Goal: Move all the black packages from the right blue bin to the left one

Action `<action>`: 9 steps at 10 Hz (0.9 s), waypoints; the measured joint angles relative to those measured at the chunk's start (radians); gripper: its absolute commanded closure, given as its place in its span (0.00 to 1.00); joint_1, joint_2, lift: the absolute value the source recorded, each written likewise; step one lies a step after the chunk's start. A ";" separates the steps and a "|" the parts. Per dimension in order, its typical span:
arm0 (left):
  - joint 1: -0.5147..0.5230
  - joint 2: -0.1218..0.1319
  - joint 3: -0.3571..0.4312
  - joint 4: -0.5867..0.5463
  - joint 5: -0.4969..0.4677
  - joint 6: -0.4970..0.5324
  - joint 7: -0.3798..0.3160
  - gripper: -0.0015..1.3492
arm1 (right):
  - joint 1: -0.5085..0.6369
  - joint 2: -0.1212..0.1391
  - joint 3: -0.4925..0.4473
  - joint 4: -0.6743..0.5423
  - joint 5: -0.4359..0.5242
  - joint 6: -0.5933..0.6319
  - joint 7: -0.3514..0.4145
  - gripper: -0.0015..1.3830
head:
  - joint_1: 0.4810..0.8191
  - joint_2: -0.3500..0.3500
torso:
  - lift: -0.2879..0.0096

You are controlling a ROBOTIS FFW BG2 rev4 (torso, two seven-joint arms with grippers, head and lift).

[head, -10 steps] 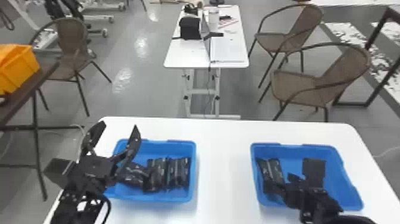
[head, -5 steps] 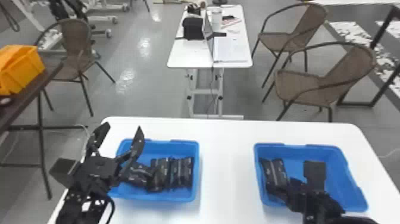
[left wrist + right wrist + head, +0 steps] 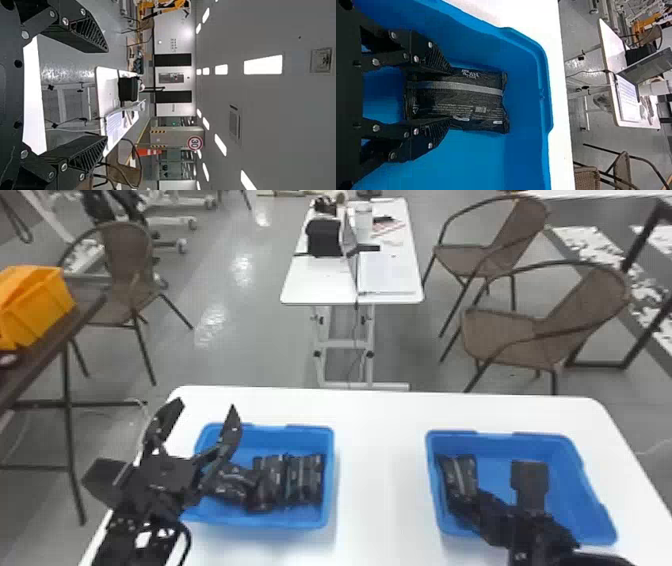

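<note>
In the head view, my left gripper point(image 3: 200, 425) is open above the left bin point(image 3: 330, 470), where several black packages point(image 3: 271, 477) lie along the middle and right. The left wrist view shows that gripper point(image 3: 105, 95) with nothing between its wide-apart fingers. My right gripper point(image 3: 467, 495) is low inside the right bin point(image 3: 595, 502), at the black package point(image 3: 461, 475) by that bin's left wall. Seen from the right wrist, the gripper point(image 3: 451, 95) is closing on this package point(image 3: 474, 99), one finger against each long side. The package's near end is partly hidden.
Both bins stand on a white table point(image 3: 380, 460), with a strip of tabletop between them. Beyond are a second white table point(image 3: 320, 280) with a laptop, and brown chairs point(image 3: 505, 335). A yellow bin point(image 3: 37, 307) sits on a dark table at the left.
The head view's whole scene has shifted slightly to the right. Against the bins, both arms stand almost where they were, and the packages in the left bin lie as before.
</note>
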 measured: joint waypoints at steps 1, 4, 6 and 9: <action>0.000 0.000 0.000 0.000 0.000 -0.001 0.000 0.20 | 0.010 0.000 0.000 -0.015 -0.008 -0.002 -0.009 0.92 | 0.63 0.59 | 0.97; 0.001 0.000 0.000 0.002 0.004 -0.006 0.000 0.21 | 0.067 0.004 -0.003 -0.117 -0.012 -0.030 -0.036 0.92 | 0.63 0.59 | 0.97; 0.001 0.000 0.002 0.002 0.005 -0.012 0.000 0.20 | 0.137 -0.001 -0.018 -0.262 -0.018 -0.042 -0.038 0.92 | 0.63 0.59 | 0.97; 0.004 0.000 0.008 -0.003 0.009 -0.006 0.001 0.20 | 0.167 -0.046 -0.012 -0.524 -0.045 0.009 0.111 0.92 | 0.63 0.65 | 0.97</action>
